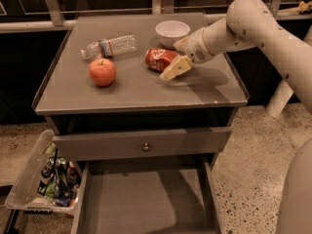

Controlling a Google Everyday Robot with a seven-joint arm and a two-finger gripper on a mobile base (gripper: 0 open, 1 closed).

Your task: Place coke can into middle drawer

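Note:
The coke can lies on its side on the cabinet top, right of the middle. My gripper reaches in from the right and is open. Its near finger lies along the front of the can's right end, and the far finger is behind it. I cannot tell whether either finger touches the can. The middle drawer is pulled out below, at the bottom of the view, and its flat grey floor is bare.
A red apple and a clear plastic bottle lie left of the can. A white bowl stands behind it. The drawer front with a knob is shut. A clear bin of items sits on the floor at the left.

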